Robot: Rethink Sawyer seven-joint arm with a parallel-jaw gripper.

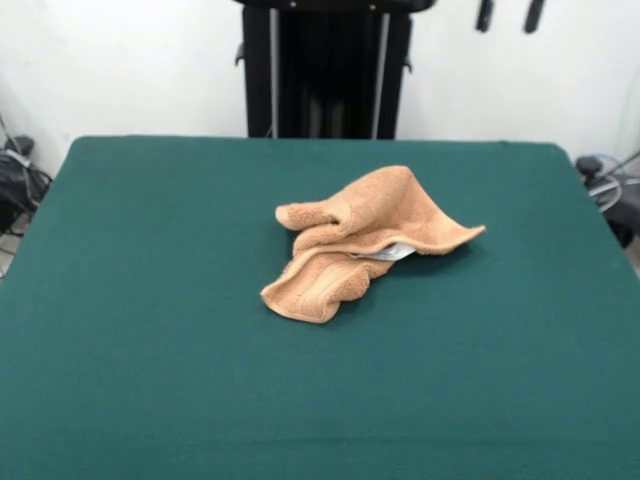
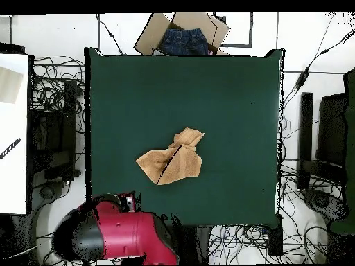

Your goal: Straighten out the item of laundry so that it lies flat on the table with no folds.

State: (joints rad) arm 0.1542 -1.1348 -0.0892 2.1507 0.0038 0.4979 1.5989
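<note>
Lying crumpled near the middle of the dark green surface point(image 1: 150, 330), the tan terry-cloth towel point(image 1: 365, 245) is bunched into several folds rather than spread flat. In the front view one rounded hump of cloth rises at its far side, a thin flap sticks out to the picture's right with its tip lifted slightly off the felt, and a lower lobe with a woven band runs toward the camera and to the left. A small white tag point(image 1: 390, 253) peeks out from under the right-hand flap. In the overhead view the towel point(image 2: 172, 161) reads as a rough fan shape, its broad end pointing left and a narrower twisted end pointing up and right, with a dark crease running through the lower half. Nothing touches the towel. The robot's jaws show at the top right of the front view, and they are open. The red and black arm point(image 2: 121, 239) is drawn back off the surface: from above, it lies folded over the pedestal just past the surface's bottom edge, left of centre, well apart from the towel. In the front view the black pedestal column point(image 1: 325, 70) stands behind the far edge. Beyond the surface's top edge in the overhead view, an open cardboard box point(image 2: 184, 33) holds a blue denim garment point(image 2: 184, 41), and tangled cables point(image 2: 52, 83) cover the floor on both sides.
</note>
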